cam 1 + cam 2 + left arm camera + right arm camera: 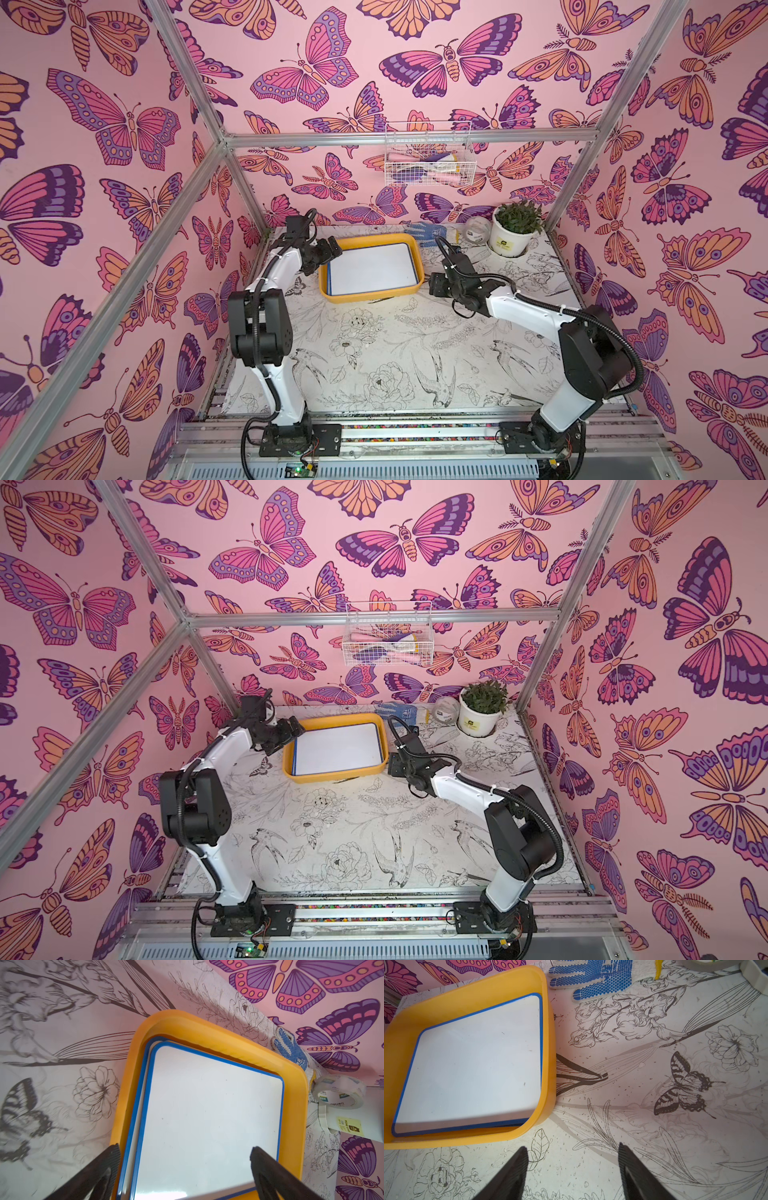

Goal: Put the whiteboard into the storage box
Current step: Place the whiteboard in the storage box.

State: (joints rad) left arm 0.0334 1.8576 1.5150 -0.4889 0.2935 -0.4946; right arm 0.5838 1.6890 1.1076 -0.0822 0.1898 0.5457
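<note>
One glove (591, 980), perhaps touching, lies beside the storage box (548, 1043).

Yellow-orange storage box (370, 296); white whiteboard (372, 268) edged in blue; white glove (591, 980) dotted blue; white tabletop (395, 353) with black-line flowers and birds; pink butterfly-print walls (104, 208).

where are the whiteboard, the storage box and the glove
whiteboard (374, 268), in a top view, middle of its white face
storage box (368, 296), in a top view, its near yellow wall
glove (593, 980), right wrist view, blue dotted palm

Bare table (395, 340) in front, storage box (374, 296), glove (422, 233), tape (477, 229), pot (509, 243) (planted) behind
</note>
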